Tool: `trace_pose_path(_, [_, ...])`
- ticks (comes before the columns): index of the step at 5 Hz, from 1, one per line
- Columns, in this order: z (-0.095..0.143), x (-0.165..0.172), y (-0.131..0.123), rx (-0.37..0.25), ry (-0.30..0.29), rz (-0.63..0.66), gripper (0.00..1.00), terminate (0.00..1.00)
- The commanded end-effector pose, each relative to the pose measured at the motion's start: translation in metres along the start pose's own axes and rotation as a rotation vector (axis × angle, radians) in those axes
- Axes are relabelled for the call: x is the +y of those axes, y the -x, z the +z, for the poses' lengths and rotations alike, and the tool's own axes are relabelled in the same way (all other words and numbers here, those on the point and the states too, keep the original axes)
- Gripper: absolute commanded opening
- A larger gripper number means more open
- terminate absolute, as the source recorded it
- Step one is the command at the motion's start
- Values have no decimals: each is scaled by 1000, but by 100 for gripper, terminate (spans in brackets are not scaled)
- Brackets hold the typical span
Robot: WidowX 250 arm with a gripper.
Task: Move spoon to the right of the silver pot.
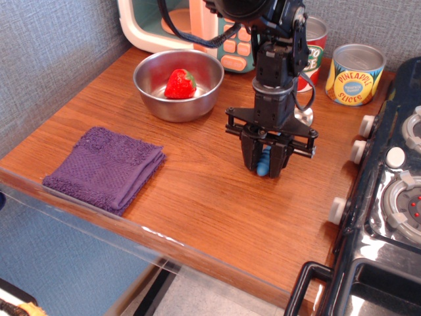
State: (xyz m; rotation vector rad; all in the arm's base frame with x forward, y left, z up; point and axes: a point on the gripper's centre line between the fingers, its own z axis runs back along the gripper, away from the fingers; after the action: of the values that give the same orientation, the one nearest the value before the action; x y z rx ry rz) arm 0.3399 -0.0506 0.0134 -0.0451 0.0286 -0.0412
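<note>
The silver pot [150, 94] stands at the back left of the wooden counter with a red strawberry [179, 83] in it. My gripper [266, 164] is well to the right of the pot and points straight down, low over the counter. Its fingers are closed on the blue ribbed handle of the spoon [264, 161]. The spoon's silver bowl [303, 117] shows behind the gripper's right side. I cannot tell whether the spoon touches the counter.
A folded purple cloth [105, 168] lies at the front left. A tomato sauce can [314, 36] and a pineapple can [355, 74] stand at the back right. A toy microwave [164, 23] is behind the pot. A black toy stove [388, 197] borders the right side.
</note>
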Motion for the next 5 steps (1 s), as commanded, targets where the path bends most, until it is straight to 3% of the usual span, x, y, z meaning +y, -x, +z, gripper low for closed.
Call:
trace_pose_path(1, [22, -3, 2, -47, -21, -51, 100, 0])
trace_pose_path(3, [64, 14, 19, -169, -23, -52, 100, 0])
trace_pose_path(4, [90, 54, 29, -229, -66, 45, 100, 0])
trace_pose_path(5, [99, 86, 32, -267, -56, 123, 100, 0])
